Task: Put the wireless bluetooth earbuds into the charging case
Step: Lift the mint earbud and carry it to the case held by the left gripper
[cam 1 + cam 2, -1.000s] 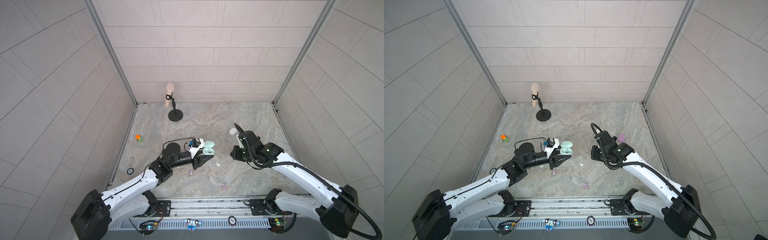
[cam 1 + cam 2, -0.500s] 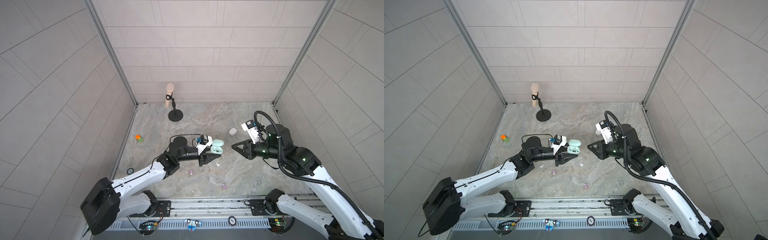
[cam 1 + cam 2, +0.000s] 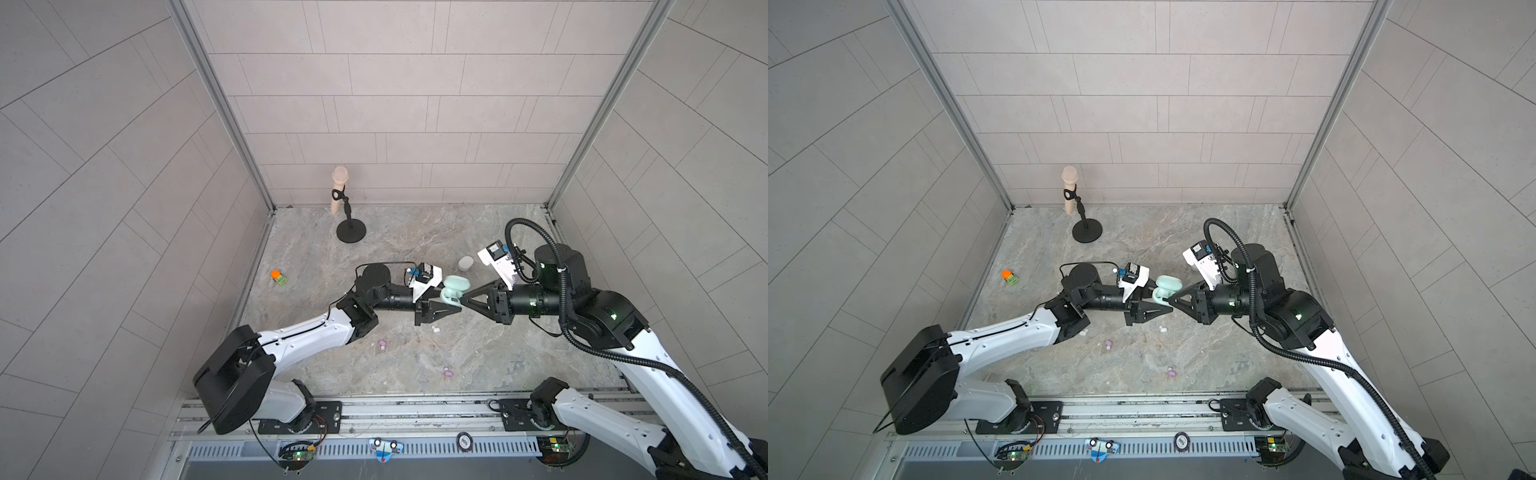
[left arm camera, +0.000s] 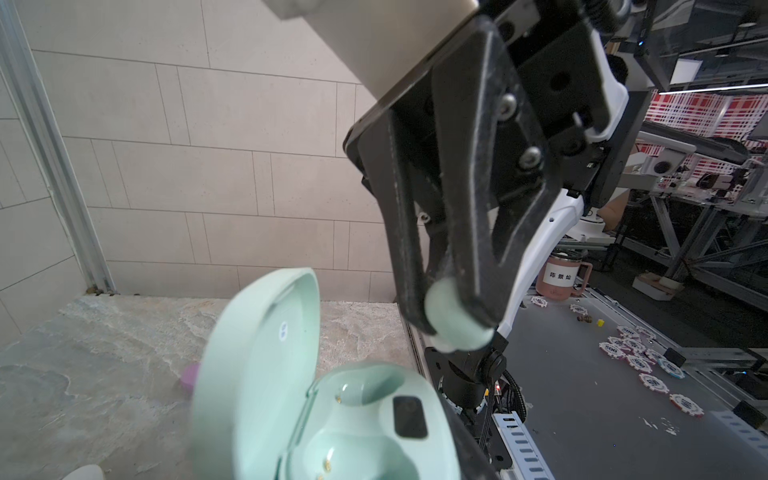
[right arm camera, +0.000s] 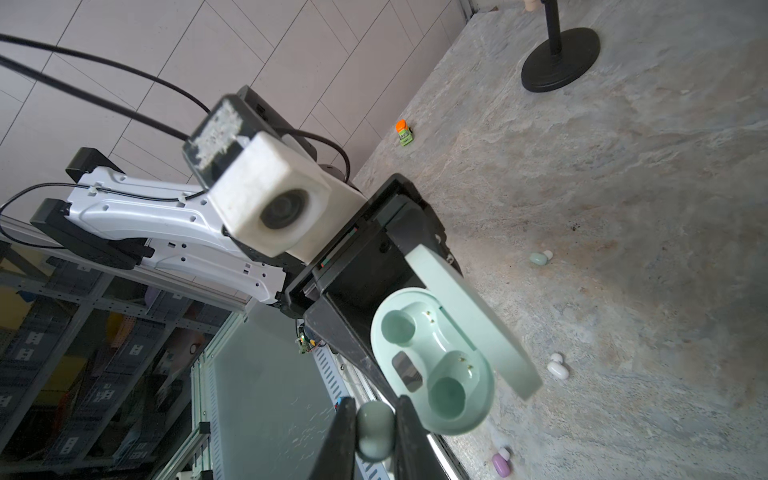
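Right wrist: earbud [image 5: 375, 430] in right hand [image 5: 376, 405]

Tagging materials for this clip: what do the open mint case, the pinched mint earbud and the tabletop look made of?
The mint case looks like moulded plastic with a smooth satin finish: soft highlights, seamless rounded wells. The mint earbud is probably similar plastic, evenly coloured and slightly matte. The tabletop shows grey stone-like veining with a dull surface; real stone or printed laminate cannot be told.
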Available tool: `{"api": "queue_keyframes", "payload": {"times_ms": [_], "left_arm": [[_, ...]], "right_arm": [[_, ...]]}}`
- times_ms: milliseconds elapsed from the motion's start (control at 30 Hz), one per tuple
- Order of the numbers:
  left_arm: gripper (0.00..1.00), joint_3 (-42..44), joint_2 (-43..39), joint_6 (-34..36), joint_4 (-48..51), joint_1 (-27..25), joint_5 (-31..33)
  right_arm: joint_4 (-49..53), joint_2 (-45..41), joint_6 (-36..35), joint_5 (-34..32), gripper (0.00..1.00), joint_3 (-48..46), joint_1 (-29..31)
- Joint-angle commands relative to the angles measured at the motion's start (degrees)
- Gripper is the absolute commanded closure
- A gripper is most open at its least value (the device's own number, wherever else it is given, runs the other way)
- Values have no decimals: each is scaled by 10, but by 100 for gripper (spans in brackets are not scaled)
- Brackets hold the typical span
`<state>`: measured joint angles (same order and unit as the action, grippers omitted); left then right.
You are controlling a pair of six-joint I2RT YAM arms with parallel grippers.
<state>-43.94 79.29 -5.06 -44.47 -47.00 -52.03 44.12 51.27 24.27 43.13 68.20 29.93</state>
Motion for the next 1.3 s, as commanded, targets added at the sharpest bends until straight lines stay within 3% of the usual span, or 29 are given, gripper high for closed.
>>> {"api": "queue_keyframes", "payload": {"times_ms": [0, 933, 1267], "left_arm": [[100, -22, -2, -11, -39, -5, -24], [100, -16, -25, 11, -14, -11, -27], [100, -14, -15, 8, -19, -11, -26]], "right_arm": [[-15, -3, -12, 4, 100, -2, -2], [-37, -6, 20, -21, 100, -26, -2], [-39, -7, 24, -15, 96, -26, -2]]}}
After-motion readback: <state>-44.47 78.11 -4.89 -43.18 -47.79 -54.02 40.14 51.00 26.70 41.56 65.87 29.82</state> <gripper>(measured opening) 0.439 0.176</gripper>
